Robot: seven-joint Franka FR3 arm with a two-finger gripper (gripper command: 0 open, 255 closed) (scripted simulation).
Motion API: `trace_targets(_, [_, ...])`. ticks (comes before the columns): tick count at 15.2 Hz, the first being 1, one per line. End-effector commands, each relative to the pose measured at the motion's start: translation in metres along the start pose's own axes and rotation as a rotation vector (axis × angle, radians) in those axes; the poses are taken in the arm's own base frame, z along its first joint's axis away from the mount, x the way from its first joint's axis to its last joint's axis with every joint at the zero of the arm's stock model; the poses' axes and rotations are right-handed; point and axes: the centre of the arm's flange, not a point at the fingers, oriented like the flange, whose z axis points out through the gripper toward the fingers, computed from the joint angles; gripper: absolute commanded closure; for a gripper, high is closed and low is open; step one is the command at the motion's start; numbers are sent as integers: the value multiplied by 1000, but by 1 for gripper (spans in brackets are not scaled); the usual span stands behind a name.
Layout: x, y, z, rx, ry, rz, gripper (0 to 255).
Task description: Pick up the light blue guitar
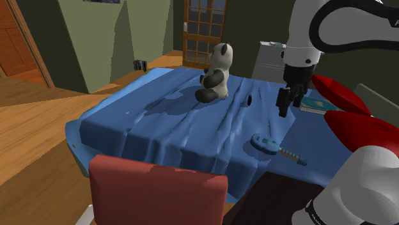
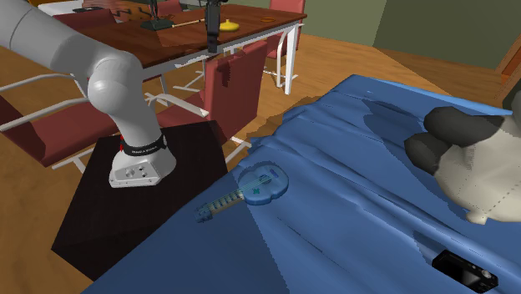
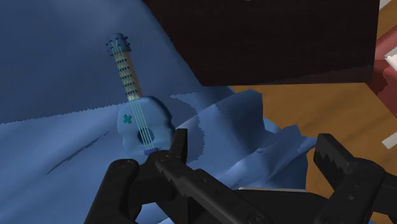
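Shoulder view: one guitar [image 1: 272, 146], light blue body with a paler neck, flat on the bed [image 1: 160, 128] near its front edge. End effector [image 1: 288, 105] hangs above the bed, apart from the guitar. One panda [image 1: 216, 73], one book [image 1: 318, 104].

Second exterior view: guitar lies by the bed's edge, head nearest the stand [image 2: 100, 217].

Wrist view: teal cross and dark sound hole on the guitar's body. End effector fingers wide apart, nothing between them. The guitar is just beyond one finger, untouched.

Dim, even light; the panda toy [image 1: 217, 70] casts a soft shadow across the blue bedspread [image 1: 160, 131]
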Motion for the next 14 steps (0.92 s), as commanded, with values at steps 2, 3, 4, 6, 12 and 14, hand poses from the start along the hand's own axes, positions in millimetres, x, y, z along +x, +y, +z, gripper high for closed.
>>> trace_targets(2, [0,9,10,7,2,-12,0])
trace_targets(3, [1,19,21,14,4,-24,0])
trace_targets(4, [2,28,31,20,7,-36,0])
trace_targets(6, [4,46,52,34,11,-61,0])
trace_targets(12, [12,98,116,75,24,-133,0])
trace_targets(14, [16,114,138,88,28,-158,0])
